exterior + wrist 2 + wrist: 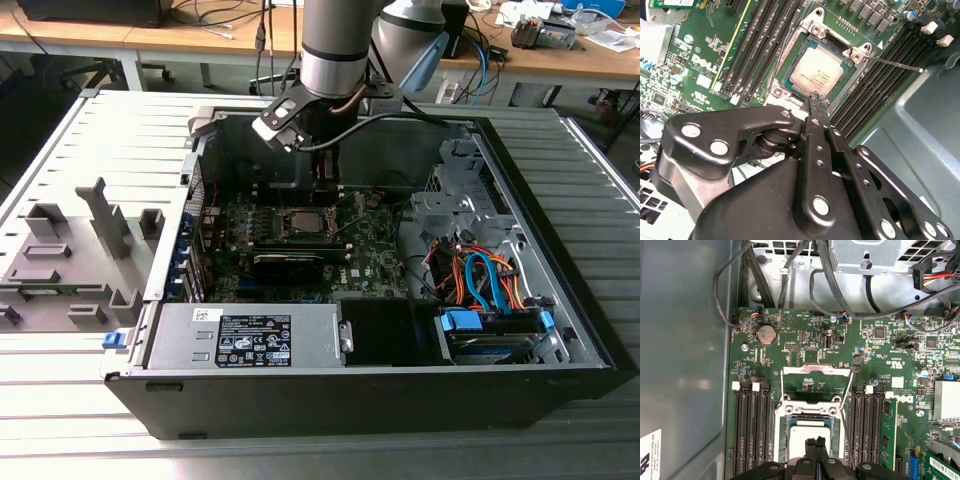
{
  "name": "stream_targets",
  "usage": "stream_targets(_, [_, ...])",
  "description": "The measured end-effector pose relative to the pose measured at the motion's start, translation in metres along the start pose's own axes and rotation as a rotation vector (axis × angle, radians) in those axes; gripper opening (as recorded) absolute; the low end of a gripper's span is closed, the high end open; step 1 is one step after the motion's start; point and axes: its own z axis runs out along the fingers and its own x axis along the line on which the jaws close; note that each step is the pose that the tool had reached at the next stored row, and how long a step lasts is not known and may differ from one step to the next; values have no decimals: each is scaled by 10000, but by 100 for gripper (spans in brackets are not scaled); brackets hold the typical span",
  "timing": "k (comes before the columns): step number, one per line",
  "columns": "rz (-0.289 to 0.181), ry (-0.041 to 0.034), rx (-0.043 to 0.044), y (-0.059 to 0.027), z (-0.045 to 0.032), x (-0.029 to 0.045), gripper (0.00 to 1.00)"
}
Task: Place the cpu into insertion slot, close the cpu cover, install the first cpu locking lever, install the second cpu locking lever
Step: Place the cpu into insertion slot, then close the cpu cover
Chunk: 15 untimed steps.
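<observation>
I see my black end effector (pixel 816 101), fingertips pressed together and holding nothing, just above the pale silvery square cpu (pixel 816 72) seated in its dark square insertion slot (pixel 786 79).

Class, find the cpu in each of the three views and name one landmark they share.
Exterior view: the cpu on the motherboard, under the arm.
Second wrist view: the cpu beside the tips of the gripper.
First wrist view: the cpu partly hidden behind the gripper.
Shared landmark: the gripper by the cpu.
</observation>
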Motion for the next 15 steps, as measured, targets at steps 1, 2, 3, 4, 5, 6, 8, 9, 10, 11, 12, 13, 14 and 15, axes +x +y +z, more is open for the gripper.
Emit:
stream_targets(1, [0,3,1,0,-4,0,11])
stream_targets(2, [0,9,0,0,-10,0,11])
stream_targets(3, [0,13,-2,0,-11,0,11])
stream_targets(4, [0,11,0,0,-13,0,11])
stream_targets(5, [0,11,0,0,-14,0,11])
stream_targets(6, [0,11,0,0,-14,0,11])
stream_targets(8, [0,11,0,0,-14,0,11])
stream_targets(9, [0,10,0,2,-15,-1,11])
stream_targets(10, [-2,10,0,4,-15,-1,11])
stream_targets(11, [-2,10,0,7,-15,-1,11])
stream_targets(12, [0,9,1,12,-15,-2,11])
stream_targets(13, [0,10,0,17,-15,-2,11])
stream_targets(14, [0,11,0,21,-15,-2,11])
stream_targets(15, [-1,10,0,27,-15,-2,11])
